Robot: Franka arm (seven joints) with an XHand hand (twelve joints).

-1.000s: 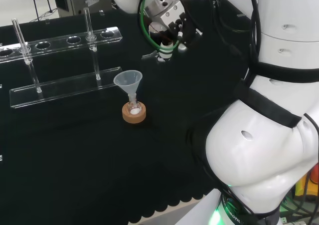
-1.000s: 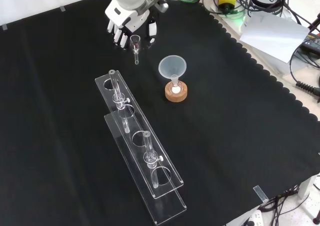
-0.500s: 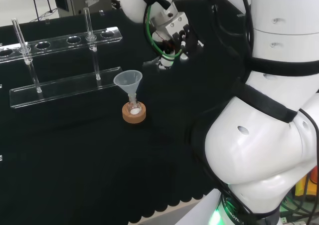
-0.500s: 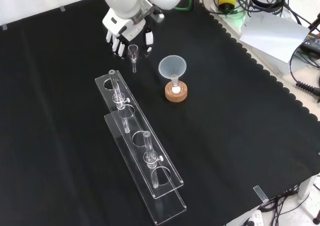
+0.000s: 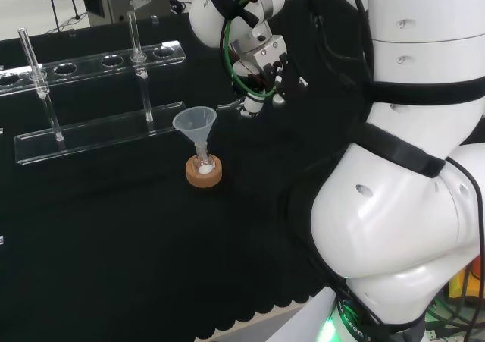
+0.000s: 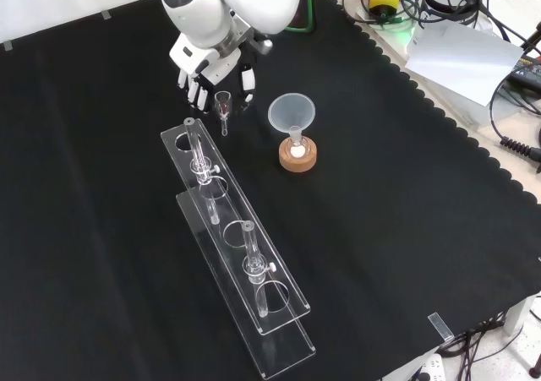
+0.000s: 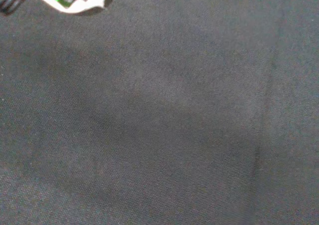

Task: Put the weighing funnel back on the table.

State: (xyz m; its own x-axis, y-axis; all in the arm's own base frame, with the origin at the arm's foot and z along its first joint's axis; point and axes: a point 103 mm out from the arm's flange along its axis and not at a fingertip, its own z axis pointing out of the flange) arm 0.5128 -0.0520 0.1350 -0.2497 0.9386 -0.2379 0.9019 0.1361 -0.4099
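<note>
- Hand (image 6: 205, 67): in the front view it comes down from the top, fingers pointing at the cloth (image 6: 406, 229). The fingers are bent inward with the thumb set against them, pinching a small clear piece.
- Held item: the weighing funnel (image 6: 223, 107). Its cup end sits between my fingers and thumb, and its stem points away from the palm, toward the lower part of the front view.
- Contact with the cloth: I cannot tell whether the stem tip touches it. The piece is not lying flat and my fingers are on it.
- Head view: the stem shows as a thin clear line to the left of my hand, low over the cloth.
- Wrist view: mostly bare cloth. A sliver of clear ware shows at the edge, too little to identify.
- Funnel (image 6: 292, 111): stands mouth up with its stem in a small flask on a cork ring (image 6: 297, 156). In the front view it is to the right of the weighing funnel, near it but apart from it. Nothing touches it.
- Rack (image 6: 241, 263): clear plastic, two tiers, running from just below my hand toward the lower right of the front view. Two glass tubes stand in it, and the nearer tube (image 6: 196, 144) is just below the stem tip.
- Obstructions: the rack's end and its tube stand closest to the stem, and the funnel flanks it on the other side. The cloth directly under my hand is bare.
</note>
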